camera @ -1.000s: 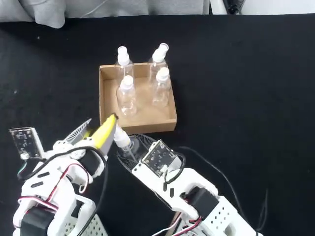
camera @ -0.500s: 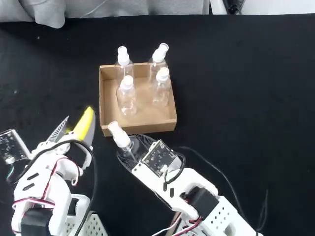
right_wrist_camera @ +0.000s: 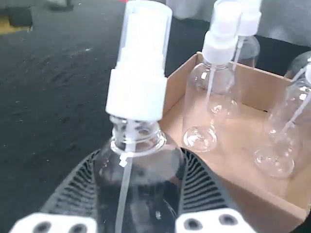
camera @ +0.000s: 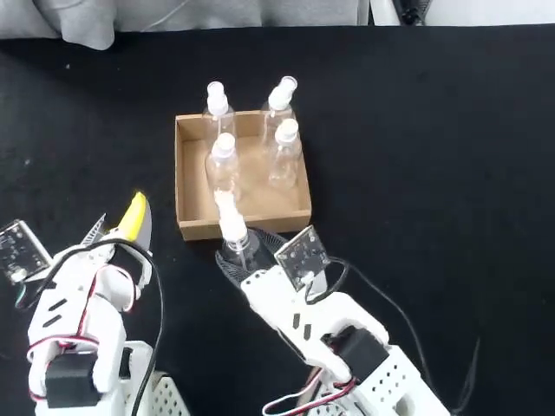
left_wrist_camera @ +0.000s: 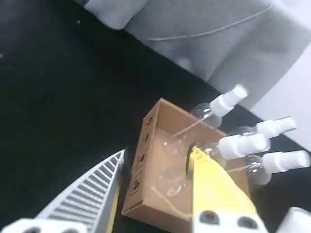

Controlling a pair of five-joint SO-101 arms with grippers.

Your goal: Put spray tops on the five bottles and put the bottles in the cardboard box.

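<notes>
The cardboard box [camera: 185, 173] stands mid-table with several clear bottles [camera: 224, 165] upright inside, each with a white spray top. My right gripper [camera: 241, 260] is shut on a fifth clear bottle [camera: 237, 246], holding it upright just at the box's near wall. Its white spray top [right_wrist_camera: 140, 63] sits in the neck of that bottle [right_wrist_camera: 138, 179], with the box [right_wrist_camera: 252, 194] right behind. My left gripper [camera: 120, 212] stands open to the left of the box with nothing between its fingers; from its own camera the box [left_wrist_camera: 143, 179] lies beyond them.
Black cloth covers the table [camera: 434, 156]. A grey cloth [camera: 173, 13] lies along the far edge. A thin cable [camera: 390, 308] runs beside the right arm. Open room lies left and right of the box.
My left gripper has drawn back to the left, away from the fifth bottle's spray top. My right gripper has carried the bottle forward to the box's near wall.
</notes>
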